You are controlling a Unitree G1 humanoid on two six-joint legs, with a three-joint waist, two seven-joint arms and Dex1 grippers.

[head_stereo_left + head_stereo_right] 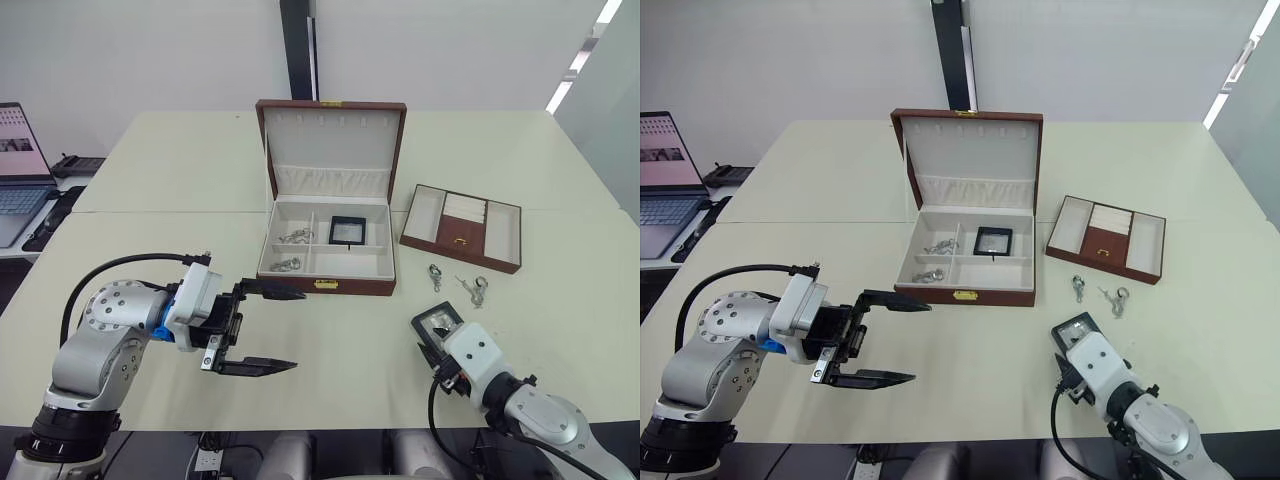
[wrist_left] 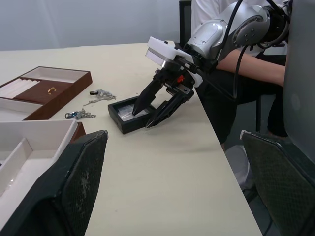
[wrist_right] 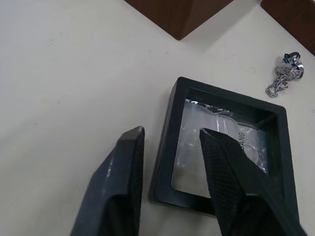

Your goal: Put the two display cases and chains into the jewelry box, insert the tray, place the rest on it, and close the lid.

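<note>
Right gripper (image 3: 170,162), jaws narrowly parted, straddles the second display case (image 3: 226,147) rim.
Thin rim could slip free during closing.

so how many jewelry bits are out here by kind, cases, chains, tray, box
display cases: 2, one in the jewelry box, one on the table at the right gripper
chains: 4, two in the box, two on the table
tray: 1
jewelry box: 1
total: 8
</note>
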